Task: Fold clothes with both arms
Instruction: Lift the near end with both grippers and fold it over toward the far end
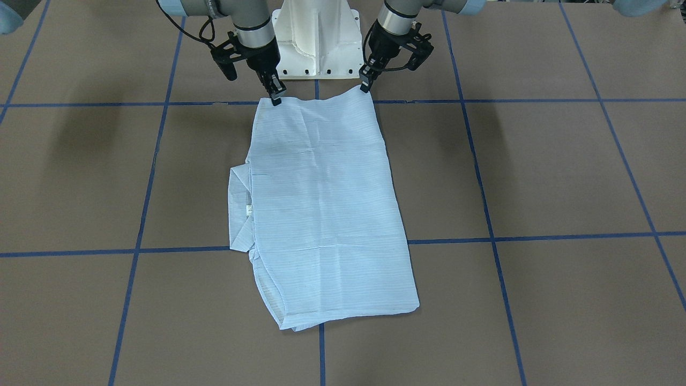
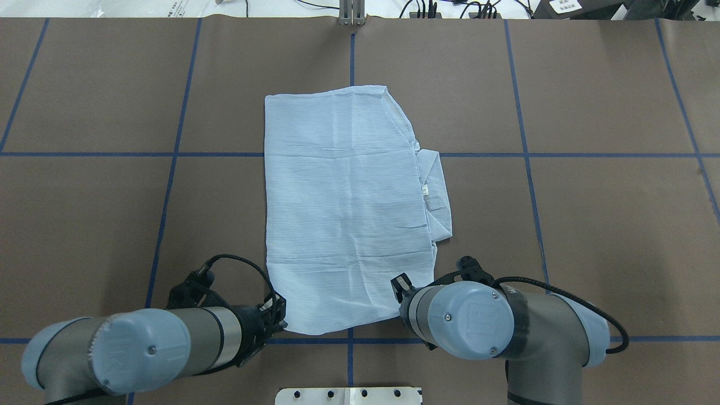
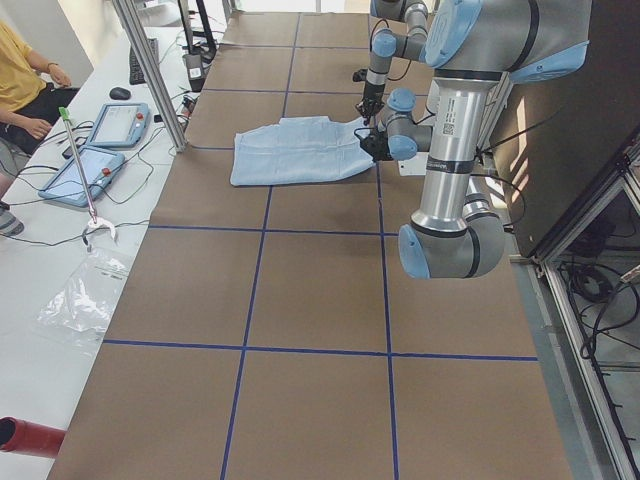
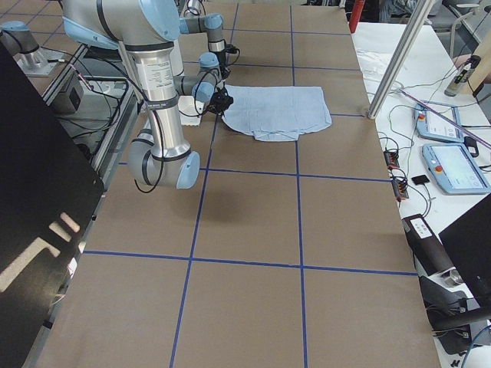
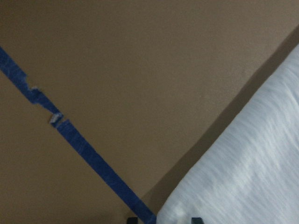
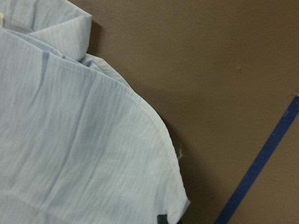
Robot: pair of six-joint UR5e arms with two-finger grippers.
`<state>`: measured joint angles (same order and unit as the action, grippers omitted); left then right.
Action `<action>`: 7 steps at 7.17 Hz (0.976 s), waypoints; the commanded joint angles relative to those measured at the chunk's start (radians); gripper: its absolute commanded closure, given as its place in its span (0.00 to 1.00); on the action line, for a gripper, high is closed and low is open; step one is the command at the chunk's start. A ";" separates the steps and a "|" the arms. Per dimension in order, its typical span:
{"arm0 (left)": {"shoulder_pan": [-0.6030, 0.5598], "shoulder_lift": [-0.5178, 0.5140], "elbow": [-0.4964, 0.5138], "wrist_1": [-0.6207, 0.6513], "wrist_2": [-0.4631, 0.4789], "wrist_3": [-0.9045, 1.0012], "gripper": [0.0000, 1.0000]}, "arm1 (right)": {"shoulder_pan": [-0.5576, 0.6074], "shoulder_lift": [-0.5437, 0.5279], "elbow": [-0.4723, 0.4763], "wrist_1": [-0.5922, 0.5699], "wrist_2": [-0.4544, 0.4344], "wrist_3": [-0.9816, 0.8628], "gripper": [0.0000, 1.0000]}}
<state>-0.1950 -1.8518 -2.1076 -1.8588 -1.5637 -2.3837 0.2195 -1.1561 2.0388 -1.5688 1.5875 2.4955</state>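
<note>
The shirt [image 1: 327, 203] is light blue with fine pinstripes; the neck label [image 1: 248, 210] at its collar is white. Around the shirt the table [image 1: 563, 171] is flat brown, gridded with dark blue tape lines [image 1: 536, 100]. At the shirt's robot-side corners the left gripper [image 1: 365, 86] and right gripper [image 1: 275, 98] are black, on silver-grey arms [image 2: 225, 326] with pale blue joint caps [image 2: 472, 318]. Beyond that edge of the shirt, the pedestal base [image 1: 316, 37] is white.

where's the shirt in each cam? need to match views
Front-facing: shirt in the centre.
Overhead: centre.
Exterior left: upper middle.
Exterior right: upper middle.
Left wrist: lower right corner.
Right wrist: left half.
Shared landmark: the blue tape line beside the shirt's robot-side edge.
</note>
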 commanded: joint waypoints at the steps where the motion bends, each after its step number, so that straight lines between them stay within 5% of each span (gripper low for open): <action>1: -0.168 -0.062 -0.022 0.010 -0.071 0.108 1.00 | 0.110 0.047 0.032 -0.056 0.005 -0.045 1.00; 4: -0.389 -0.179 0.114 0.012 -0.188 0.260 1.00 | 0.312 0.145 -0.029 -0.062 0.102 -0.177 1.00; 7: -0.519 -0.271 0.313 -0.020 -0.193 0.380 1.00 | 0.449 0.375 -0.381 -0.048 0.179 -0.292 1.00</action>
<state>-0.6662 -2.0724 -1.9003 -1.8609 -1.7532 -2.0483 0.6128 -0.8682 1.7948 -1.6207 1.7326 2.2591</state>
